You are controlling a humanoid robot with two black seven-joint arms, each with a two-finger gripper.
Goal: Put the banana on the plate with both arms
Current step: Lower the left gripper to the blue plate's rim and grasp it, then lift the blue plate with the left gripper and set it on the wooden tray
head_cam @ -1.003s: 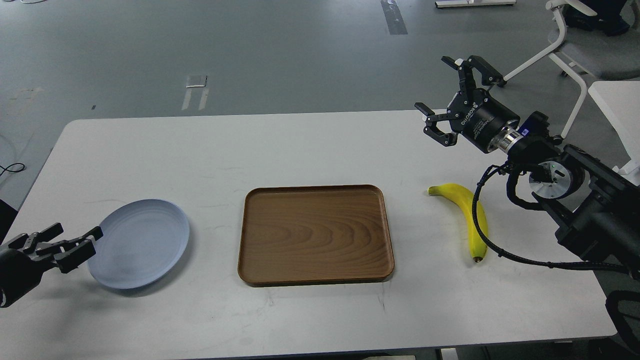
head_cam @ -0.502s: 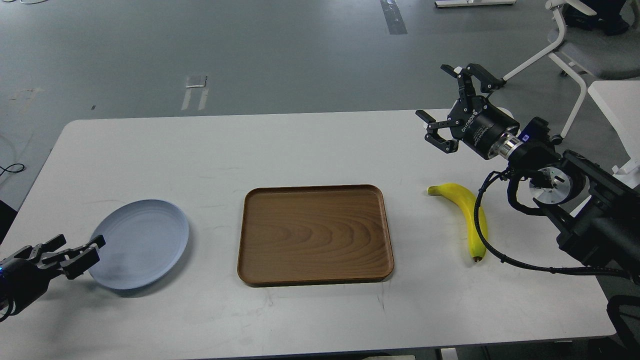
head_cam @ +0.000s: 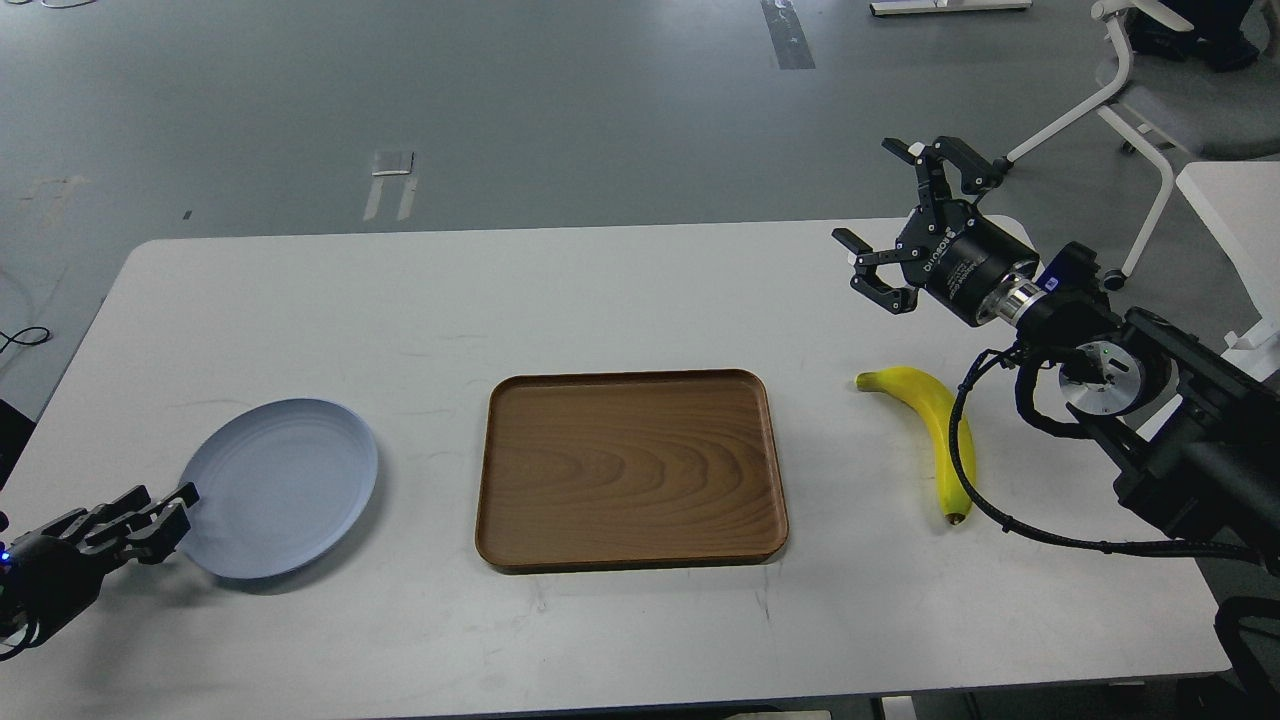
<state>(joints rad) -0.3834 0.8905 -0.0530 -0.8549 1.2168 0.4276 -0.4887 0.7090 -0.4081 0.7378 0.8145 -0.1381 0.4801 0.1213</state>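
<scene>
Just one camera here, up at head height, looking forward and down across the counter (head_cam: 620, 300). It sits over the near edge, so most of the top fits in frame, far corners included, with grey floor beyond the far edge. Mid-range shot, nothing close up. The near right corner shows; the near left one runs out of frame. There's no second view to overlap with.
</scene>
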